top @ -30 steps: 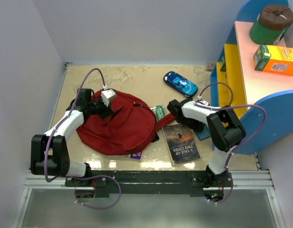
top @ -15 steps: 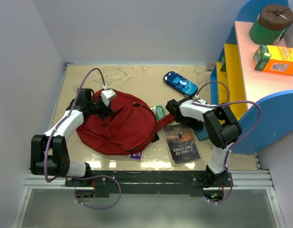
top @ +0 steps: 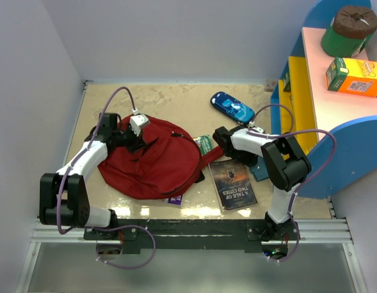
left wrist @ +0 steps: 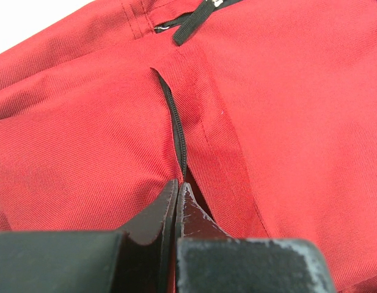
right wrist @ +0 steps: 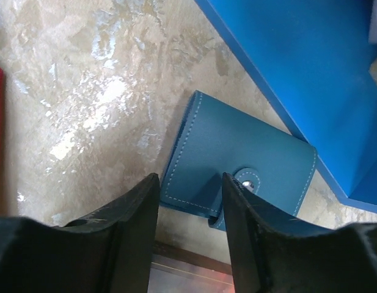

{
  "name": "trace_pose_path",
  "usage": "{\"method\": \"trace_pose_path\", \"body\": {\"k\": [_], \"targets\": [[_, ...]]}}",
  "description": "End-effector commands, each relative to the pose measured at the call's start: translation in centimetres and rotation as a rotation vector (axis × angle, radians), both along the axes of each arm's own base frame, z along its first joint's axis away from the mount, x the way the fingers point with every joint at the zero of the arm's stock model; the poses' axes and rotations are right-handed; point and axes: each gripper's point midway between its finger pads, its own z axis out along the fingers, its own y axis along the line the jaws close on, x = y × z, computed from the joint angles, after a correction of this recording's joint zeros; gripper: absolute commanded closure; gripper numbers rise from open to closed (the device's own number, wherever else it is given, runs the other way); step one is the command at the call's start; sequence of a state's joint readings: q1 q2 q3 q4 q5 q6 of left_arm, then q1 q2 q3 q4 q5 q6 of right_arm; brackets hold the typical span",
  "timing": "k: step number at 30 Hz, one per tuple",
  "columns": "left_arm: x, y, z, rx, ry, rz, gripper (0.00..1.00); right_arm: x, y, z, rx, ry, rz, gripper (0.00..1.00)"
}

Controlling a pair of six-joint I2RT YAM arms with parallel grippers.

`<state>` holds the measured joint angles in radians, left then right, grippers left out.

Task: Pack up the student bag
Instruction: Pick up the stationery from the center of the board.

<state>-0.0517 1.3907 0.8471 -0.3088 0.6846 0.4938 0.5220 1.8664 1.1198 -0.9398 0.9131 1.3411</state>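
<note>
The student bag [top: 153,163] is a dark-red backpack lying flat at the left-centre of the table. Its red fabric fills the left wrist view [left wrist: 267,110]. Its black zipper [left wrist: 178,137] runs straight into my left gripper [left wrist: 177,184], which is shut at the zipper's near end, on the bag's upper left [top: 134,135]. My right gripper [right wrist: 187,177] is open and empty, pointing down over a blue snap wallet [right wrist: 237,162] without touching it. The wallet [top: 262,173] lies right of the bag beside the shelf. The right gripper [top: 249,162] is low by it.
A dark book [top: 234,183] lies at front centre, a green packet [top: 205,144] and a blue pencil case [top: 232,107] behind it. A purple item [top: 174,199] pokes out under the bag. The blue shelf unit [top: 310,97] stands right, holding an orange box [top: 353,76] and a green tub [top: 349,30].
The right arm's elbow has shifted slightly left and the wrist has turned a little. The left arm and the bag have not moved.
</note>
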Motion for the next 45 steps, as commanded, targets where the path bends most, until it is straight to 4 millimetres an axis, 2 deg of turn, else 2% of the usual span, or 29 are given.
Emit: {"method": "trace_pose_path", "body": {"k": [1,8,16,19,20,21,22,27,31,36,42,44,45], "targets": [[1.0,0.0,2.7,-0.013,-0.077,-0.018,1.0,0.5,0.2,0.2,0.012,-0.02,-0.002,0.55],[1.1,0.2,3.5,0.002,-0.104,-0.014,1.0,0.6,0.5,-0.1,0.031,-0.002,0.01,0.69],[1.0,0.7,3.8,0.026,-0.126,-0.008,1.0,0.5,1.0,-0.7,0.053,0.023,0.025,0.73],[1.1,0.8,4.1,0.027,-0.132,-0.006,1.0,0.6,1.2,-0.8,0.062,0.03,0.031,0.84],[1.1,0.8,4.1,0.029,-0.135,-0.005,1.0,0.6,1.2,-0.8,0.064,0.029,0.031,0.94],[1.1,0.8,4.2,0.029,-0.136,-0.004,1.0,0.7,1.3,-0.7,0.068,0.027,0.034,0.99],[1.2,0.9,4.2,0.029,-0.138,-0.003,1.0,0.7,1.3,-0.6,0.069,0.024,0.035,1.0],[1.1,1.1,4.0,0.029,-0.131,0.004,1.0,1.1,1.3,0.9,0.068,-0.011,0.037,1.0],[1.2,1.2,4.0,0.027,-0.132,0.01,1.0,1.7,1.7,2.8,0.091,-0.068,0.05,1.0],[1.4,1.5,4.0,0.025,-0.136,0.022,1.0,2.9,4.6,5.5,0.125,-0.154,0.136,1.0],[1.5,1.6,4.3,0.02,-0.14,0.023,1.0,2.0,3.8,6.4,0.098,-0.137,0.111,1.0],[1.5,1.6,4.3,0.016,-0.139,0.026,1.0,3.2,5.6,7.6,0.146,-0.203,0.177,1.0],[1.6,1.6,4.3,0.015,-0.141,0.027,1.0,3.7,6.2,9.0,0.17,-0.25,0.192,1.0]]}}
